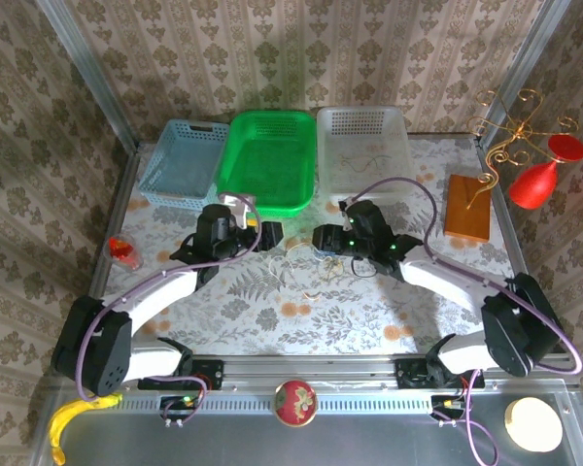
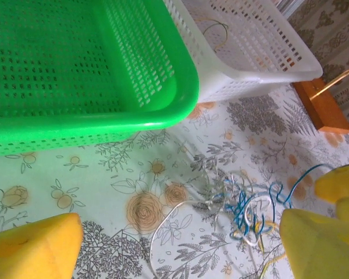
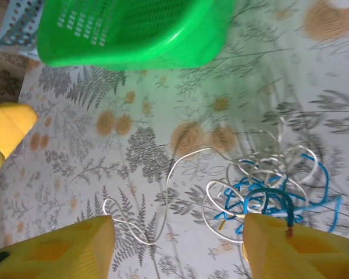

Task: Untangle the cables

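Observation:
The cables (image 1: 316, 257) lie in a tangle on the floral tablecloth. My left gripper (image 1: 265, 236) stands just left of the heap and my right gripper (image 1: 323, 239) over it. In the left wrist view the blue, white and tan knot (image 2: 250, 210) lies beside the right yellow finger (image 2: 320, 244), and the left gripper (image 2: 177, 250) is open over a white strand (image 2: 163, 224). In the right wrist view the right gripper (image 3: 177, 247) is open over a white loop (image 3: 141, 231). The blue-and-white knot (image 3: 267, 192) lies below its right finger (image 3: 302, 250).
A blue basket (image 1: 183, 160), a green basket (image 1: 268, 160) and a white basket (image 1: 364, 148) with thin cords inside line the back. A wooden block (image 1: 466, 206) with a gold wire stand sits at the right. A red object (image 1: 124, 251) lies near the left edge.

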